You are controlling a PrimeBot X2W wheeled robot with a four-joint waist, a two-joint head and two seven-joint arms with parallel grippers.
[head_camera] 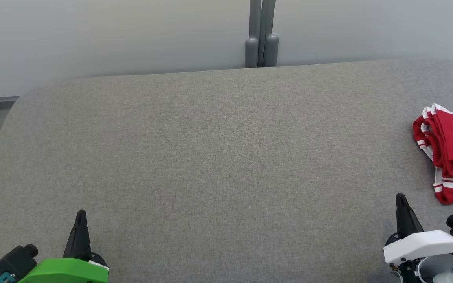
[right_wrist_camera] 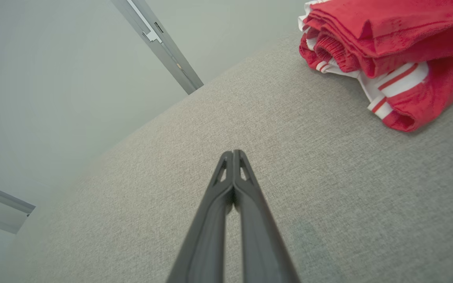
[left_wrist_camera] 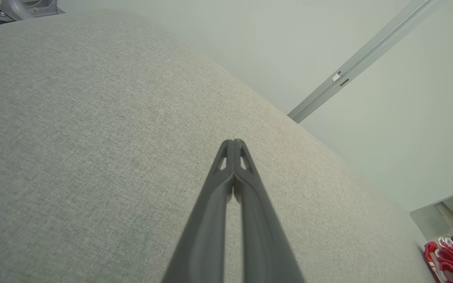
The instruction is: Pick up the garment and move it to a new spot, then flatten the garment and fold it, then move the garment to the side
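Observation:
The garment (head_camera: pixel 450 151) is red with white stripes and lies folded in a thick stack at the right edge of the grey padded table (head_camera: pixel 218 157). It also fills the top right of the right wrist view as the garment (right_wrist_camera: pixel 383 47), and shows small at the lower right of the left wrist view as the garment (left_wrist_camera: pixel 446 261). My right gripper (head_camera: pixel 400 197) is shut and empty near the table's front right, short of the garment. My left gripper (head_camera: pixel 81 214) is shut and empty at the front left, far from it. The fingertips press together in both wrist views: left gripper (left_wrist_camera: pixel 233 142), right gripper (right_wrist_camera: pixel 233 153).
A grey post (head_camera: pixel 262 35) rises behind the table's far edge against a pale wall. The table's corners are rounded, and the garment lies partly past the head view's right border.

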